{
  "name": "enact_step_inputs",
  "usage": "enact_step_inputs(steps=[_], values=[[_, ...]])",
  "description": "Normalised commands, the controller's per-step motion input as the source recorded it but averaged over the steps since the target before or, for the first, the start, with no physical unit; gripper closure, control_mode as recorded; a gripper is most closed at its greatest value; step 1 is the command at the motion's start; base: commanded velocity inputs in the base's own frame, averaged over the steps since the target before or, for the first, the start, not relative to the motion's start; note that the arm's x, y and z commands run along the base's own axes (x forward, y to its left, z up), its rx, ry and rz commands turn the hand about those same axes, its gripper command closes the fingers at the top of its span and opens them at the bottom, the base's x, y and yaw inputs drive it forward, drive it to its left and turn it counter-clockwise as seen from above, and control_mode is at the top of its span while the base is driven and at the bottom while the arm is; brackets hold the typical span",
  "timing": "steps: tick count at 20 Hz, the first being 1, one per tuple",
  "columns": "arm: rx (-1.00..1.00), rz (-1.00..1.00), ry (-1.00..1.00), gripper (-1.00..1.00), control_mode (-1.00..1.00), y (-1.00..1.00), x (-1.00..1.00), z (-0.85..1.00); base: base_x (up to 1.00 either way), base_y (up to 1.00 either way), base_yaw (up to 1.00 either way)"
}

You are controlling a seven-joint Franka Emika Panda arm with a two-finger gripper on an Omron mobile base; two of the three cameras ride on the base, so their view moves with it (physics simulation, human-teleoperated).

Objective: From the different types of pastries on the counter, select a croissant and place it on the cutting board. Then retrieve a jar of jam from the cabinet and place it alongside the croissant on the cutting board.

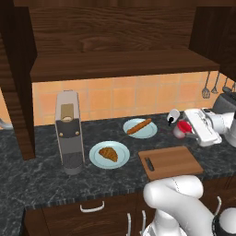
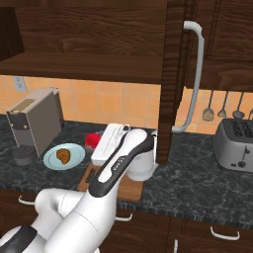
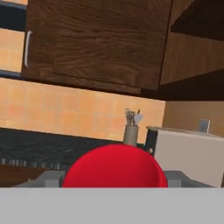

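Red lid: the jar of jam [image 3: 114,167] sits right up against the hand camera, its round red top between the two dark finger tips
Gripper: the gripper [image 1: 183,127] is closed on the jar of jam, a finger on either side, holding it above the counter just behind the far right corner of the cutting board
Jar from the side: seen from the left base view, a red jar with a pale band, next to a small white-and-black shaker [image 1: 173,116]
Cutting board: the cutting board [image 1: 173,161] lies flat on the counter [image 1: 41,175] near the front edge, dark slot handle at its left end, its top bare
Croissant: the croissant [image 1: 108,154] rests on the nearer round pale-blue plate [image 1: 120,148], left of the board and apart from it
Bread stick: the long thin stick [image 1: 138,126] lies across the farther plate [image 1: 148,132] behind
Coffee machine: a grey coffee machine [image 1: 69,132] stands upright at the left of the plates
Cabinet: the cabinet [image 1: 120,50] hangs above with its broad shelf open
Toaster: a silver toaster [image 2: 235,144] stands far to the right on the counter
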Motion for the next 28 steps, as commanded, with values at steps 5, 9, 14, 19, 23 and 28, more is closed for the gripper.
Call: enact_step_inputs(steps=[5,9,14,19,23,28], values=[[0.00,0.00,0.17,1.00,-1.00,-0.06,0.01,-0.24,0.00,0.00,0.00],[-0.02,0.00,0.00,1.00,-1.00,-0.01,0.00,-0.45,0.00,0.00,0.00],[0.00,0.03,-0.01,1.00,-1.00,-0.25,0.00,-0.30,0.00,0.00,0.00],[-0.03,0.12,-0.05,1.00,-1.00,-0.16,0.00,-0.19,0.00,0.00,0.00],[-0.12,0.04,0.06,1.00,-1.00,-0.20,0.04,-0.25,0.00,0.00,0.00],[-0.10,0.00,0.08,1.00,-1.00,-0.25,0.16,-0.31,0.00,0.00,0.00]])
